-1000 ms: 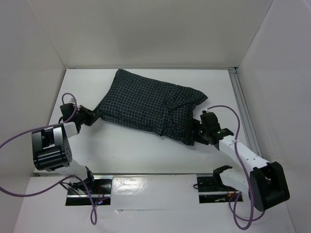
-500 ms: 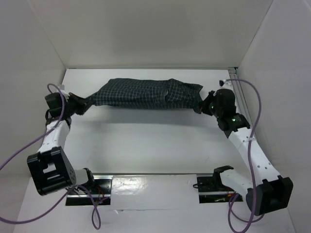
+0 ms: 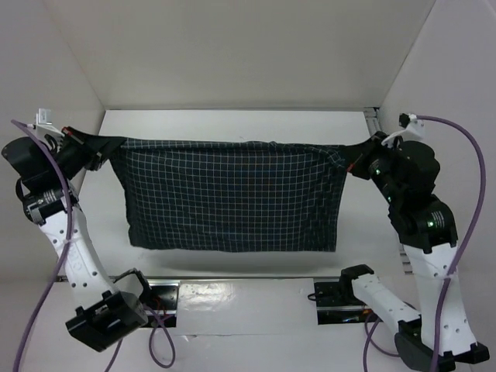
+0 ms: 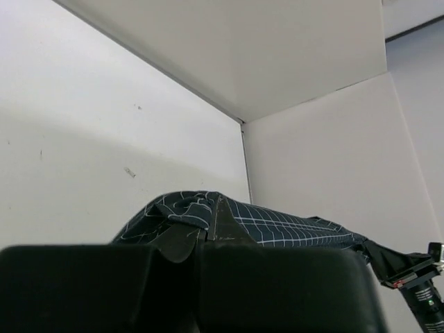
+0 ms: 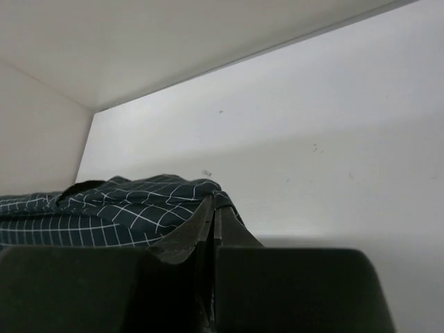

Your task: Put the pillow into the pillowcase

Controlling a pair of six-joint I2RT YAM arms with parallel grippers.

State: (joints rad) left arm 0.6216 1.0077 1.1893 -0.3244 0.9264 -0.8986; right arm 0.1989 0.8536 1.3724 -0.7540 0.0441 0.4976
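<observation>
Both arms stood raised and spread wide apart — the left gripper (image 3: 103, 146) far left, the right gripper (image 3: 357, 155) far right — each with fingers pinched together on a pillowcase (image 3: 232, 194) corner.

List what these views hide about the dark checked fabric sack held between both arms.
Plain cream pillow: unseen in every view; the dark checked fabric pillowcase would cover it.
Its opening: top view, folds hide it.
Left gripper, right gripper fingertips: top view, cloth corners cover them.

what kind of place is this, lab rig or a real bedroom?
Most likely a lab test cell: plain white enclosure walls, a white table, and the left gripper and right gripper holding a checked pillowcase stretched between them.
</observation>
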